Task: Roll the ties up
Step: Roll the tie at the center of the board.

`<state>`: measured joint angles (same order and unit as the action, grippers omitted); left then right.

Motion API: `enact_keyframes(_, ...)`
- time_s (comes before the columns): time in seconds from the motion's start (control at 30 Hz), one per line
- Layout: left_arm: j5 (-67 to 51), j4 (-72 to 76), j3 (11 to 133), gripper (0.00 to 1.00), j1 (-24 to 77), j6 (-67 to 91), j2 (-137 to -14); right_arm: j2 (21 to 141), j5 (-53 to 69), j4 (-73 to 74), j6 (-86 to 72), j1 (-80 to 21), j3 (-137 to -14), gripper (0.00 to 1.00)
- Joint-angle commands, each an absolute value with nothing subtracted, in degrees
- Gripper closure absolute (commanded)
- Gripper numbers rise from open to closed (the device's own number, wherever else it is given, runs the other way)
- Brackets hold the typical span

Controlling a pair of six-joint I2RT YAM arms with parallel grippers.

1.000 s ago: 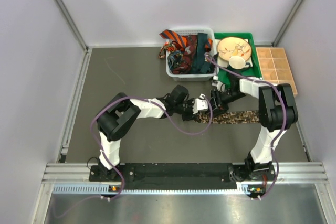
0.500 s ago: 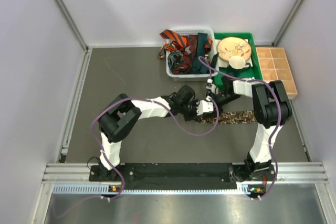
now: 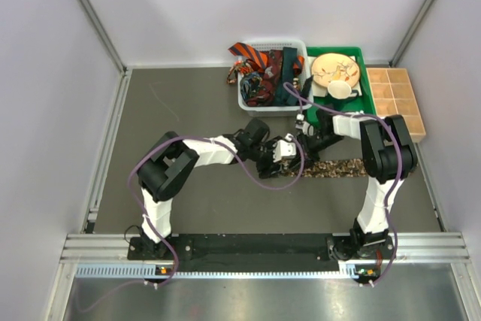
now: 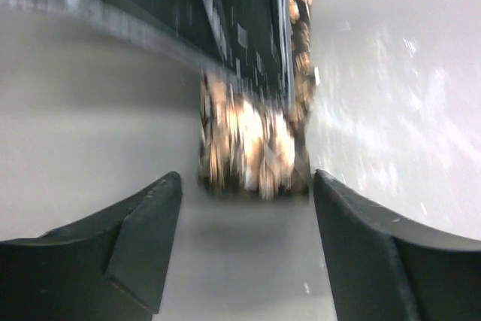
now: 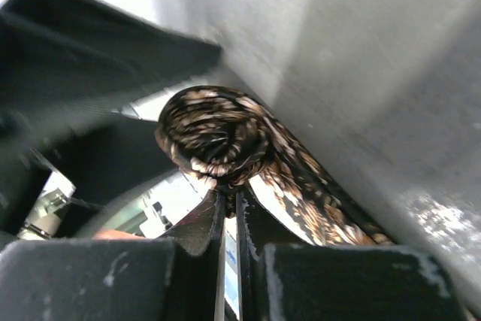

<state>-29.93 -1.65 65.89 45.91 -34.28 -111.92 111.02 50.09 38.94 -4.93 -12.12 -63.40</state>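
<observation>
**Rolling the speckled tie [image 3: 342, 167]: mid-roll**

A white basket [image 3: 270, 107] of other ties [image 3: 259, 62] and a green tray [image 3: 366, 56] are parked behind it. From above, the rolled end is hidden under the left gripper [image 3: 285, 148] and right gripper [image 3: 307, 142]. It's pinched by the right one's near-shut fingers [image 5: 197, 229]. The left one's fingers [image 4: 146, 238] are spread, roll just ahead, view badly smeared. The rest is laid flat on a dark grey table [image 3: 188, 103], pale walls [image 3: 248, 5] around
</observation>
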Motion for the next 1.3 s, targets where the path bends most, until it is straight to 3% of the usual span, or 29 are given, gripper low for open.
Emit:
enact_keyframes(0.0, -40.8, -0.9, 59.4, 0.23, 42.5, -34.1, -109.8, 112.1, 43.4, 36.6, -2.5, -11.0, -62.0, 1.00)
enact_keyframes(0.37, -48.1, 37.9, 52.9, 0.15, 41.5, -19.8, -113.4, 115.5, 43.5, 39.0, -0.8, -9.0, -63.3, 1.00)
enact_keyframes(0.57, -47.1, 43.9, 54.8, 0.18, 43.2, -15.8, -117.4, 117.0, 45.2, 41.2, 1.5, -8.4, -64.2, 1.00)
enact_keyframes(0.9, -43.8, 33.1, 57.0, 0.36, 44.4, -23.5, -118.1, 117.6, 48.4, 42.9, 2.8, -8.3, -65.3, 1.00)
enact_keyframes(1.07, -43.0, 23.0, 59.0, 0.63, 44.5, -27.8, -117.4, 115.8, 53.3, 43.9, 3.7, -8.3, -65.5, 1.00)
enact_keyframes(1.13, -41.8, 20.0, 59.2, 0.66, 44.5, -29.2, -117.1, 114.3, 55.3, 44.5, 4.2, -8.3, -65.6, 1.00)
enact_keyframes(1.27, -39.6, 13.3, 58.5, 0.78, 44.5, -29.3, -116.3, 110.6, 56.7, 46.8, 6.2, -8.3, -66.3, 0.77)
